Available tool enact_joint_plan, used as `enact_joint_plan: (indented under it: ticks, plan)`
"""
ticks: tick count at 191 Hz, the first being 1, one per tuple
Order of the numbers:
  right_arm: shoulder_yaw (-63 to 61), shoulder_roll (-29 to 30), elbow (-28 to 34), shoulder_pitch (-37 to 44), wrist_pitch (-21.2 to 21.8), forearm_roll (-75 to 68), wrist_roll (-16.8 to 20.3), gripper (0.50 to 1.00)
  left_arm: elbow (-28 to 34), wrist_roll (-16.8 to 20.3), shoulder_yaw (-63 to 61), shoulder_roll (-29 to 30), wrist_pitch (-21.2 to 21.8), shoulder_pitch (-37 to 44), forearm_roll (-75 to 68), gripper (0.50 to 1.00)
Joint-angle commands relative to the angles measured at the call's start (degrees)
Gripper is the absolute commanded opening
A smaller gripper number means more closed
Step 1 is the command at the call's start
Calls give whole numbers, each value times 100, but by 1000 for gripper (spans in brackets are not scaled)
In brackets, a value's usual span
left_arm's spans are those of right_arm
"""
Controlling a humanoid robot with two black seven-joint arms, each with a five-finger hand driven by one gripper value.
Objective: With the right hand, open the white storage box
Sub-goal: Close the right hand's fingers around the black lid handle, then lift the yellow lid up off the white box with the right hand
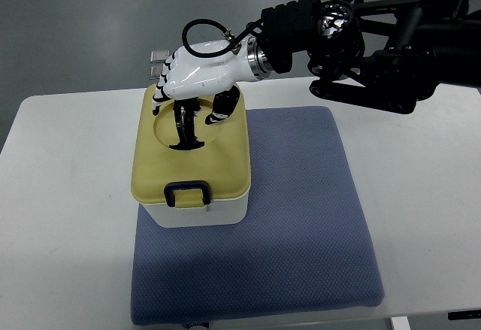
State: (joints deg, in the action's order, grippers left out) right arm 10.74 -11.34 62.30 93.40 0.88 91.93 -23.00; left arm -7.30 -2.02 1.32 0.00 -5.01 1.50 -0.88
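The white storage box stands on the left part of a blue mat. It has a yellow lid with a round recess and a black latch at its front edge. A black handle stands upright in the recess. My right hand, white with a black arm, reaches in from the upper right over the back of the lid. Its fingers curl down around the top of the handle, and the thumb points down beside it. The lid sits flat on the box.
The blue mat lies on a white table. My right arm's black links hang over the table's back edge. The grey floor shows beyond the table.
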Motion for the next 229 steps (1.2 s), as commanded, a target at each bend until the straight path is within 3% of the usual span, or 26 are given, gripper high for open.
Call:
enact_joint_plan:
  ticks: [1, 45, 91, 116, 136, 229]
  plan:
    - [-2, 9, -8, -6, 0, 0, 6, 787, 0, 0, 0, 0, 0, 0, 0, 1000]
    - [-2, 71, -8, -6, 0, 9, 6, 744, 0, 0, 0, 0, 0, 0, 0, 1000]
    - [-2, 80, -8, 3, 9, 9, 6, 668, 0, 0, 0, 0, 0, 0, 0, 1000]
    - [-2, 80, -17, 3, 9, 18, 15, 611, 0, 0, 0, 0, 0, 0, 0, 1000]
    - [-2, 80, -52, -6, 9, 18, 50, 500, 0, 0, 0, 0, 0, 0, 0, 1000]
    - [-90, 97, -87, 65, -88, -26, 85, 500, 0, 0, 0, 0, 0, 0, 0, 1000]
